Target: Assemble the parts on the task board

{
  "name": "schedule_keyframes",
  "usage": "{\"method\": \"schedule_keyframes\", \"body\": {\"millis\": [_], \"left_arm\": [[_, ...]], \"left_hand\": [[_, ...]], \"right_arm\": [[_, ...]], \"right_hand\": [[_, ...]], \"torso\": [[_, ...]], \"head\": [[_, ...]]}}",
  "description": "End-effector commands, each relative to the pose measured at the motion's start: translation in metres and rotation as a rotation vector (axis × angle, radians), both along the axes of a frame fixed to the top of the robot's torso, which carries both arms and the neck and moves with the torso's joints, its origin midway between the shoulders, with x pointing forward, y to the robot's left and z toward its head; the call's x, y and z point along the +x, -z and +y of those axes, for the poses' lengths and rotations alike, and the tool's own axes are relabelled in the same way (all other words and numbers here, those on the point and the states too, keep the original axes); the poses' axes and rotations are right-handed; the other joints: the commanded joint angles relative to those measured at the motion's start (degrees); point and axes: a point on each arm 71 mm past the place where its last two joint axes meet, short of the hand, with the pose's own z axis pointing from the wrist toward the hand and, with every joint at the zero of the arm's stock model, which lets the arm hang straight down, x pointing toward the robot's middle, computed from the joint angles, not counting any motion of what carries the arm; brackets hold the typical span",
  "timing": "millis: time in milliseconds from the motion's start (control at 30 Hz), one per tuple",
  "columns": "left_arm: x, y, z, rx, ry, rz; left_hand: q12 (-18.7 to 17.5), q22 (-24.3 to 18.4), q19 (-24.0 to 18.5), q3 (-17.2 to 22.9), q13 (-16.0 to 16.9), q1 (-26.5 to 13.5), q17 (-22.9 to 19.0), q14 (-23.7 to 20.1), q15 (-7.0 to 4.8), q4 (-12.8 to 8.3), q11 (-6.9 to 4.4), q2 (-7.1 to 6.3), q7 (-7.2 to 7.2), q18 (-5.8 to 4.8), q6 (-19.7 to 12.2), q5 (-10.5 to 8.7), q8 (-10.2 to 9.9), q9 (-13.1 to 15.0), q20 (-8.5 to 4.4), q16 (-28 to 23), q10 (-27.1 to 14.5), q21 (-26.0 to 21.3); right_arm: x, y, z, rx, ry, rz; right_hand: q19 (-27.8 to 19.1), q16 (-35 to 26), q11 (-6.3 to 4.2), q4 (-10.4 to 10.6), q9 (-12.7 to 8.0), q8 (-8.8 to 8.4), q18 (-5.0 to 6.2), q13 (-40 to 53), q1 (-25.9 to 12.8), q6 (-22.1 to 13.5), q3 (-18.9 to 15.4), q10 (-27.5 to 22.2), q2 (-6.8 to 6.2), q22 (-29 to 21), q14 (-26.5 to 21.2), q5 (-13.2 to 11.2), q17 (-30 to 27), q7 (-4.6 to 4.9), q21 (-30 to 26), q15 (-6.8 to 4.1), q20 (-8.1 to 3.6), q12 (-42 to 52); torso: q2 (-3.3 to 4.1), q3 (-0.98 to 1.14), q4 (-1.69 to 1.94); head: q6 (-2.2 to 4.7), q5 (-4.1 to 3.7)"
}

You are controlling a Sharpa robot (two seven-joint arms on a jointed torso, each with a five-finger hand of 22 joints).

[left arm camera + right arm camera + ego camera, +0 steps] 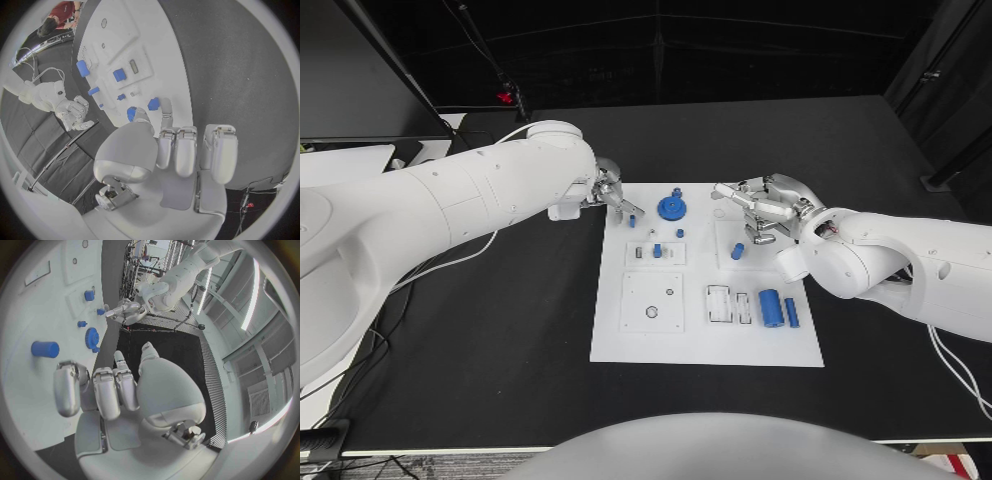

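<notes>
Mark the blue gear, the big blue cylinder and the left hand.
blue gear [672,208], head view, disc face.
big blue cylinder [770,308], head view, mid-body.
left hand [609,193], head view, middle of the hand.

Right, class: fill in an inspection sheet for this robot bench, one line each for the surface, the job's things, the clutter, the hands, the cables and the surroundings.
Surface: black table, flat, with the white task board in its middle.
Job's things: blue gear-like disc at the board's far edge; large blue cylinder and slimmer blue bar lying near its right edge; small blue peg mid-board.
Clutter: nothing seen.
Hands: left hand at the board's far left corner, holding nothing that I can see; right hand over the far right part, holding nothing visible.
Cables: white cable on the table beside the left arm.
Surroundings: dark curtains behind the table.
</notes>
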Motion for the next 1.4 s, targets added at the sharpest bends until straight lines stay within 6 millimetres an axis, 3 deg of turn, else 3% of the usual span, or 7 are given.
{"method": "schedule_keyframes", "body": {"millis": [33, 467, 800, 1400], "left_arm": [[-0.0006, -0.0001, -0.0019, 0.017, -0.004, 0.003], [-0.0027, 0.002, -0.0078, 0.025, 0.005, 0.016], [-0.0031, 0.0037, -0.01, 0.016, 0.009, 0.012], [-0.0024, 0.003, -0.0113, -0.004, 0.007, -0.01]], "left_hand": [[0.17, 15.08, 5.98, 0.21, 14.94, 1.4, 15.09, 6.1, -0.12, -0.19, -0.21, 0.17, 0.26, -0.37, 0.14, 0.92, -0.66, -0.05, -0.15, 0.05, 6.0, 0.18], [0.17, 14.92, 5.57, 0.03, 14.94, 1.88, 15.09, 6.1, -0.06, 0.01, -0.1, 0.32, 0.43, -0.25, -0.13, 2.3, -1.29, 0.14, -0.11, 0.05, 6.0, -0.16], [0.17, 14.91, 5.54, -0.65, 14.94, 0.31, 15.09, 6.1, 0.12, 0.01, 0.09, 1.16, 0.56, -0.24, -0.27, 2.89, -0.97, 1.0, 0.02, 0.05, 6.0, -0.18], [0.17, 14.91, 5.54, -0.72, 14.94, 1.9, 15.09, 6.1, -0.21, -0.04, -0.45, 2.56, -0.04, -0.24, -1.56, 5.51, 3.18, 7.1, -0.12, 0.05, 6.0, -0.19]], "right_arm": [[-0.0003, -0.0013, 0.002, 0.006, -0.006, -0.006], [-0.0002, -0.0013, 0.003, 0.007, -0.008, -0.005], [-0.0001, -0.0012, 0.0031, 0.007, -0.009, -0.005], [-0.0003, -0.0012, 0.0026, 0.005, -0.008, -0.003]], "right_hand": [[-0.13, 0.14, 0.42, 0.05, 0.08, 0.22, 0.49, 15.08, -0.06, -0.35, -0.38, 5.97, 0.59, 11.22, 5.95, 0.0, 15.1, 0.99, 0.01, 0.33, 0.08, 0.14], [-0.14, 0.14, 0.4, 0.07, 0.09, 0.4, 0.5, 15.08, -0.07, -0.4, -0.54, 5.97, 0.68, 11.22, 5.95, -0.01, 15.1, 0.98, -0.01, 0.32, 0.07, 0.14], [-0.14, 0.14, 0.4, 0.07, 0.09, 0.4, 0.5, 15.08, -0.07, -0.4, -0.54, 5.97, 0.68, 11.22, 5.95, -0.01, 15.1, 0.98, -0.01, 0.32, 0.07, 0.14], [-0.14, 0.14, 0.4, 0.07, 0.09, 0.4, 0.5, 15.08, -0.07, -0.4, -0.54, 5.97, 0.68, 11.22, 5.95, -0.01, 15.1, 0.98, -0.01, 0.32, 0.07, 0.14]], "torso": [[0.02, -0.03, -0.02], [0.0, 0.01, 0.0], [0.0, 0.0, 0.03], [0.04, -0.01, 0.02]], "head": [[-0.03, 0.02], [-0.18, -0.13], [-0.18, -0.2], [-0.39, -0.17]]}}
